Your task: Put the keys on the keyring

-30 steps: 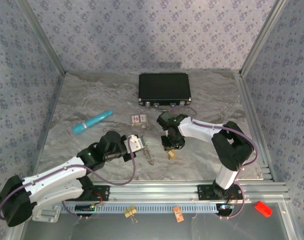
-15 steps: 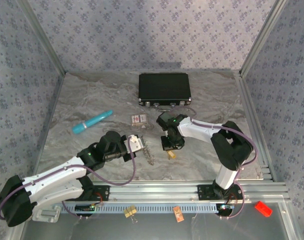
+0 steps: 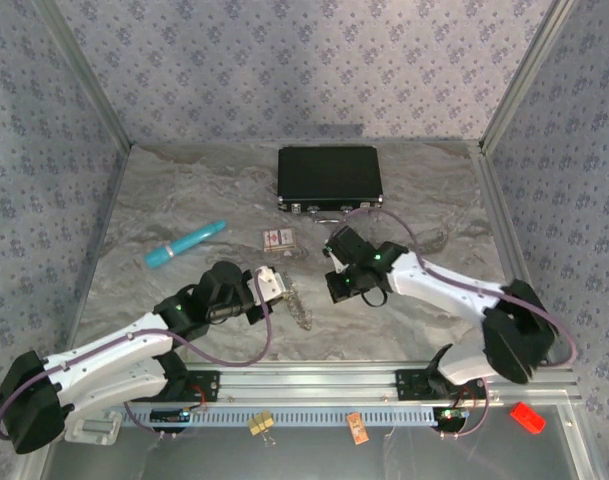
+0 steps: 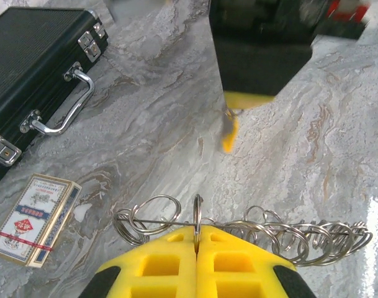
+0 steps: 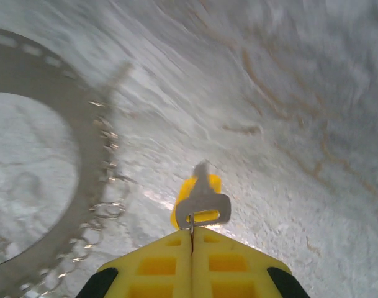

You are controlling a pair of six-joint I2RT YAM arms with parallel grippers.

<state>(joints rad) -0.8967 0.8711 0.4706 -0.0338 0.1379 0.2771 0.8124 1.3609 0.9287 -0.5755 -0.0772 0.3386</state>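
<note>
1. The left gripper [image 4: 197, 234] is clamped tight on the keyring [image 4: 197, 208]. The ring stands on edge out of its fingertips, and a chain of small rings [image 4: 300, 237] hangs beside it above the marble table [image 4: 145, 124].
2. The right gripper [image 5: 192, 239] is pinched together on one key [image 5: 202, 202], gripped by the small ring through its wide end with the shaft pointing out past the fingertips.
3. Both sit near the middle of the table, towards its near edge. The key hangs just beyond the keyring, on the right arm's side and apart from it, with its tip towards the table.
4. The ring shows its thin edge towards the key, so the key's long axis likely has to turn across the wire.
5. The right arm already carries the key, so the approach looks like its job, with the left only holding steady.
</note>
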